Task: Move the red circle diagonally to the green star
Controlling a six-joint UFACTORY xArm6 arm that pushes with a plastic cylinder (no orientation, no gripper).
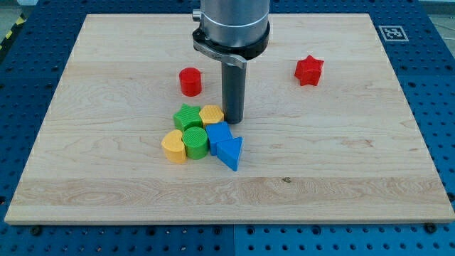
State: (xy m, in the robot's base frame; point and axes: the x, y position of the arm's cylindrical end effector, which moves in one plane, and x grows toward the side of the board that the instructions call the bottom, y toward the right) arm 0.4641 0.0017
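While no claw exists, so no grip state, tip [233, 119] sits beside yellow block [212, 114], w/ red circle [190, 82] apart above green star [188, 116], unpushed.

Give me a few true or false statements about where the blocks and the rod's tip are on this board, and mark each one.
1. The red circle touches the green star. False: bare board lies between them.
2. My tip is beside the yellow hexagon-like block, on the view's right of it. True.
3. The red star sits inside the cluster. False: it stands alone toward the view's upper right.
4. The green cylinder lies between the yellow heart and the blue blocks. True.
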